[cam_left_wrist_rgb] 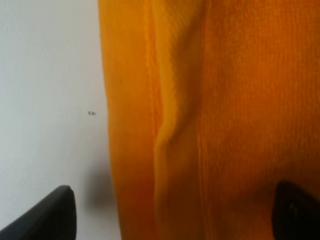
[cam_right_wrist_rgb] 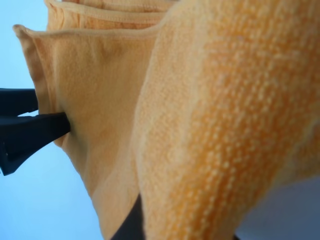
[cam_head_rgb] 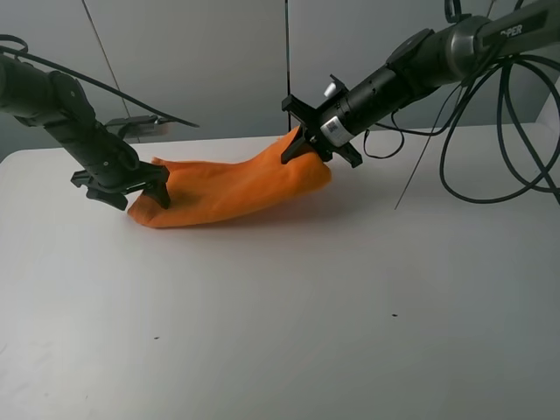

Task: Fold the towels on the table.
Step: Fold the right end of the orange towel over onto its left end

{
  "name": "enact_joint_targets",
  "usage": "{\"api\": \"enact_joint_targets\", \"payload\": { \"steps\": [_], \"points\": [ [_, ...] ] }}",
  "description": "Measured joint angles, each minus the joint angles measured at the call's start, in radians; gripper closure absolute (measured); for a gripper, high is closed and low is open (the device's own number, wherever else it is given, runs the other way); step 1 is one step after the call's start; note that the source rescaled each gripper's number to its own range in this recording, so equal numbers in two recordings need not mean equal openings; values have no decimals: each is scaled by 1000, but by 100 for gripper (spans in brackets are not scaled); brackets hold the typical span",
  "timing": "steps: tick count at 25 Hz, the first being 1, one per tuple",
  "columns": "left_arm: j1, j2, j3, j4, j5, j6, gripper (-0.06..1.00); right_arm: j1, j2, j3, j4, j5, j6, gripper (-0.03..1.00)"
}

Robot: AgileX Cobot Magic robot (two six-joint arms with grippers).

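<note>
The orange towel point(cam_head_rgb: 229, 188) lies bunched in a long fold at the back of the white table point(cam_head_rgb: 280, 341). Its right end is raised off the surface, and my right gripper point(cam_head_rgb: 308, 150) is shut on it there. In the right wrist view a dark finger point(cam_right_wrist_rgb: 35, 132) is at the towel's point(cam_right_wrist_rgb: 210, 115) left edge. My left gripper point(cam_head_rgb: 136, 194) is open at the towel's left end, low over the table. In the left wrist view its fingertips point(cam_left_wrist_rgb: 50, 217) stand wide apart on either side of the towel's edge, one over bare table point(cam_left_wrist_rgb: 50, 70).
Black cables point(cam_head_rgb: 494, 149) loop down from the right arm over the table's back right. The table's far edge point(cam_head_rgb: 219, 140) meets a grey wall just behind the towel. A few tiny dark specks point(cam_head_rgb: 394, 316) mark the tabletop.
</note>
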Motion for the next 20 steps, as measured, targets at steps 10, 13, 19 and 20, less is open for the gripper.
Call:
{"api": "enact_joint_targets", "payload": {
  "steps": [10, 13, 19, 20],
  "points": [
    [0, 29, -1, 49, -25, 2, -5, 0, 0, -9, -15, 0, 19, 88],
    [0, 38, -9, 45, -35, 3, -5, 0, 0, -9, -34, 0, 23, 88],
    [0, 38, -10, 24, -45, 25, -5, 0, 0, -9, -36, 0, 40, 88],
    [0, 38, -10, 24, -45, 25, -5, 0, 0, -9, -36, 0, 45, 88]
  ]
}}
